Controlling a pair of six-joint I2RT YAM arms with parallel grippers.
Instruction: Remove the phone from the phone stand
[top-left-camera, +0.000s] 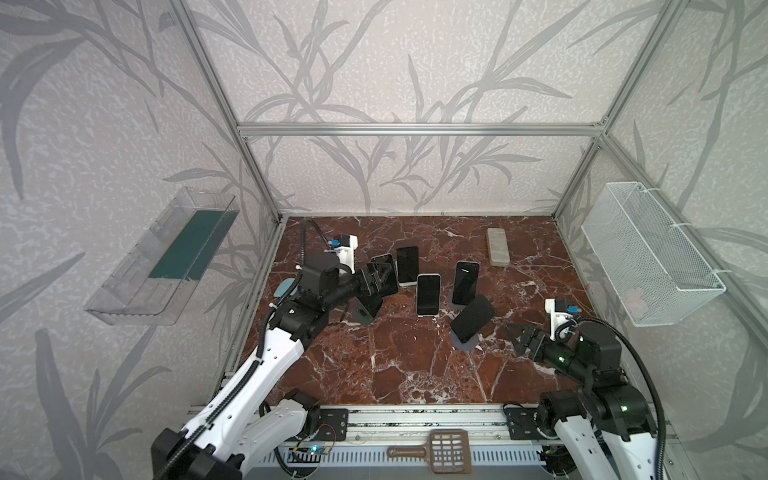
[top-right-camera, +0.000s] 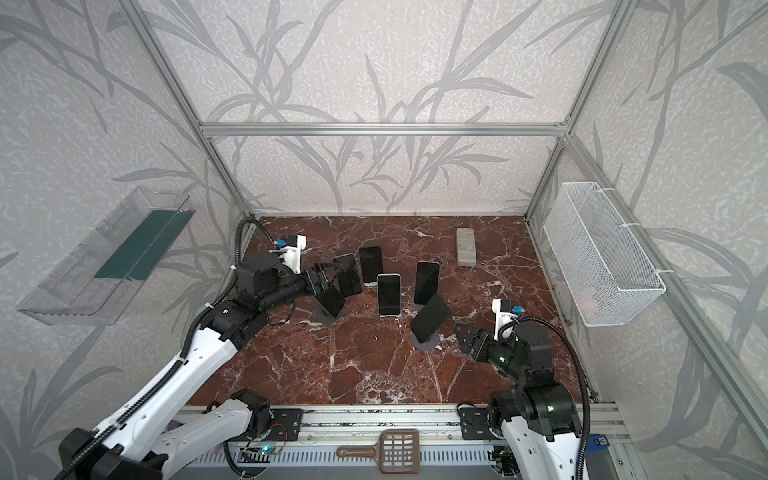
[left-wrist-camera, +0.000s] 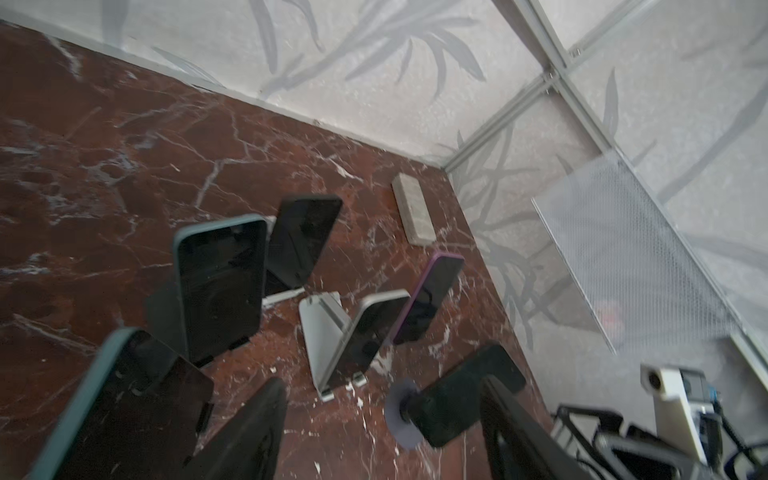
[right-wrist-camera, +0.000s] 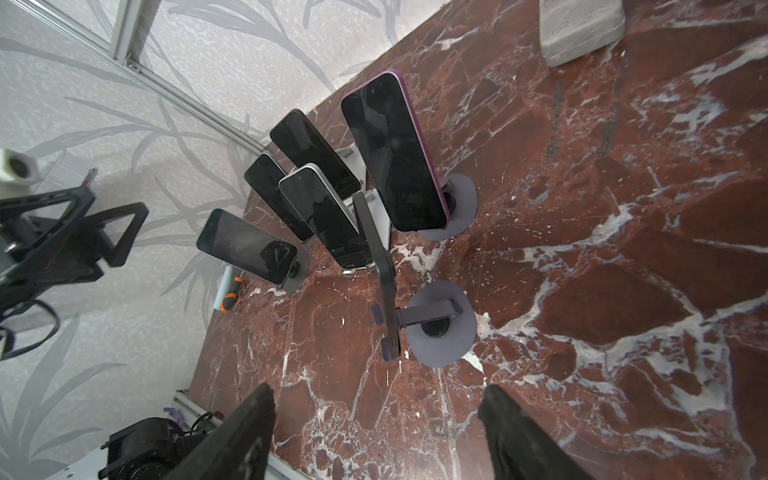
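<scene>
Lot: six phones, each leaning on its own stand, mid-table; which one is meant I cannot tell

Near right: right gripper is hovering low, its fingers standing wide apart on nothing and pointing at the near-right phone, which is tilting back on a round-footed stand

Near left: left gripper is hovering among the left phones, fingers likewise apart and empty, one lying just beside the near-left phone

Handling, judged: a stiff, thin slab, fairly light, with a slick and breakable glass face. Pinching the two long edges above the stand's lips and lifting along the lean is looking safest, as the light stand may be dragging along

Views: the right wrist view is showing the near-right phone edge-on, lips cupping its lower end, and a tool with an orange-and-black handle by the left wall; in both top views the left arm is mostly hiding that tool

Far right: grey block is lying flat
</scene>
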